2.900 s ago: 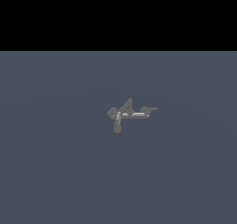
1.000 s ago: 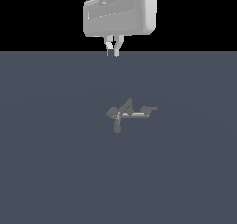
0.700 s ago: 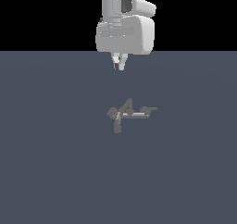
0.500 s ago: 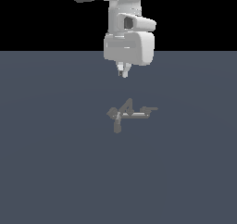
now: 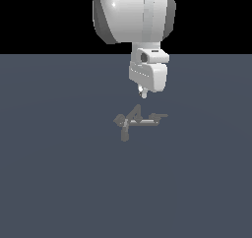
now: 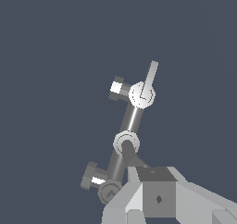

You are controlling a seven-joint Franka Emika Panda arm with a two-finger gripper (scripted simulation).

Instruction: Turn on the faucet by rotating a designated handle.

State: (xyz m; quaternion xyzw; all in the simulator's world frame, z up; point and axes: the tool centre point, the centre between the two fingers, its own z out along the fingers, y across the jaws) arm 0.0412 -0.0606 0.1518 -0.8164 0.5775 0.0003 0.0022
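The faucet [image 5: 139, 122] is a tiny grey-brown cluster of bars on the flat grey floor, with a pale horizontal tube at its middle. The handle [image 5: 159, 116] is the thin flat lever at the tube's end, on the exterior view's right. My gripper [image 5: 142, 92] hangs from the white arm just above the faucet, apart from it, fingers together and empty. In the wrist view the faucet [image 6: 133, 120] lies ahead of the gripper [image 6: 156, 190], and the handle [image 6: 150, 75] sticks out from a round pale hub at the far end of the tube.
A thicker stubby bar [image 5: 125, 133] points down from the faucet's end on the exterior view's left. A pointed triangular piece [image 5: 136, 112] stands over the tube. The plain grey floor [image 5: 59, 183] spreads all around.
The arm has come into view from above and descended, shifting toward the exterior view's right, so the gripper now hangs close over the faucet. The faucet has not moved.
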